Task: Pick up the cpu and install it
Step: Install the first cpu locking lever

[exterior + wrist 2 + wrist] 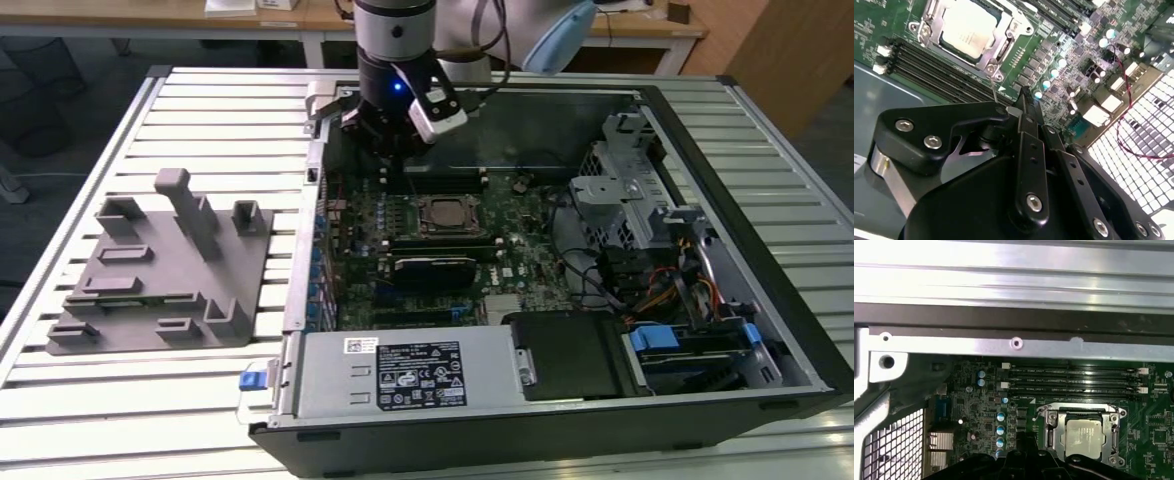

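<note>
The cpu [445,215], a shiny silver square, lies flat inside the silver-framed socket on the green motherboard [521,215] of the open computer case. It also appears in both wrist views [968,27] [1083,432]. My gripper [387,150] hangs over the motherboard's rear corner at the exterior view's left, behind the socket and apart from the cpu. In the second wrist view the gripper [1021,97] has its black fingers drawn together with nothing between them. Its tips [1019,442] sit beside the socket frame in the first wrist view.
A grey plastic fixture [160,270] with upright blocks stands on the slatted table left of the case. The case wall [314,200] runs close beside the gripper. A power supply [400,375] fills the case front, and a drive cage [627,190] with cables stands at the right.
</note>
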`<state>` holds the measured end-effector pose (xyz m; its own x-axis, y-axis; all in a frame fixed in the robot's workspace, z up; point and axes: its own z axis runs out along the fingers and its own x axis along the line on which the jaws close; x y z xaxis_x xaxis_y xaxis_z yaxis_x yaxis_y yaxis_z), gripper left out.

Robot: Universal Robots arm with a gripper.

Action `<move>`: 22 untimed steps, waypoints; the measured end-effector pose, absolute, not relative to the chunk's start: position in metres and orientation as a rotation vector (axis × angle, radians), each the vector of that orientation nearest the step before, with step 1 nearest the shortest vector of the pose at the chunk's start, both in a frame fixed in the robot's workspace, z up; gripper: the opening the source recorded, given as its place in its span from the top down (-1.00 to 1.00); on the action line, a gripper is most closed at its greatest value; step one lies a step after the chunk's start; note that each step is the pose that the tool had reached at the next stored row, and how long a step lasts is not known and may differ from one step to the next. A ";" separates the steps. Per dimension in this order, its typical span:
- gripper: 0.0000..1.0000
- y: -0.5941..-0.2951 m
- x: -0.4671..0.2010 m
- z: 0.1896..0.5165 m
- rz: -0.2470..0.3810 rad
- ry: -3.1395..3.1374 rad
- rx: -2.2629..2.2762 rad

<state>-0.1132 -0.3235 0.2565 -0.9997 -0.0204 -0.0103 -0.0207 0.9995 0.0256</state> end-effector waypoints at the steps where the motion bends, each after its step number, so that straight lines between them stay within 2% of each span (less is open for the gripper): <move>1: 0.79 -0.322 -0.114 0.256 0.040 3.131 -0.032; 11: 0.79 -0.310 -0.115 0.255 0.040 3.131 -0.032; 22: 0.79 -0.310 -0.106 0.254 0.040 3.131 -0.032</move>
